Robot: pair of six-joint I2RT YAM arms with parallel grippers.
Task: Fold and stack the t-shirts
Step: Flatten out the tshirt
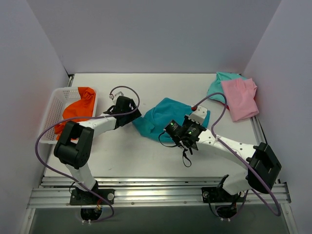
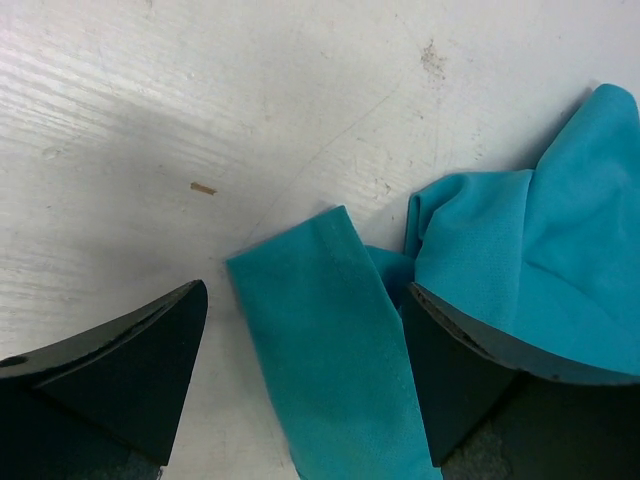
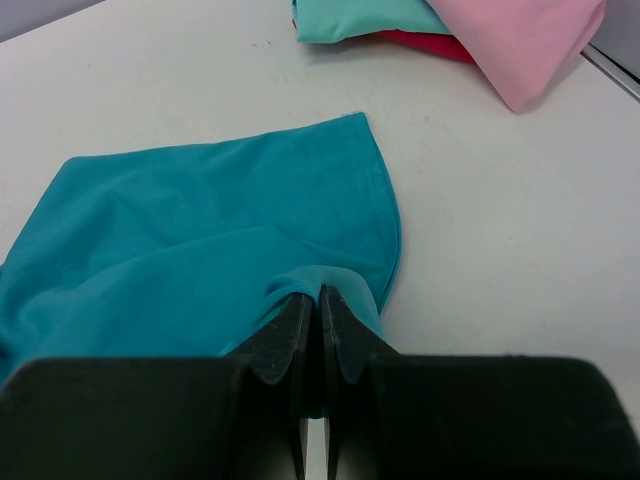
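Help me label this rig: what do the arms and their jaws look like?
The left arm and right arm have white links and bulky black joint housings. A purple cable loops along each. The jaws are black wedges; green lights glow at the right wrist.

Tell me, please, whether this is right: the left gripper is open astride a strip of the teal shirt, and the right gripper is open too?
Not quite: the right gripper is shut on a fold of the teal shirt, as the right wrist view shows. The left gripper is indeed open astride a strip.
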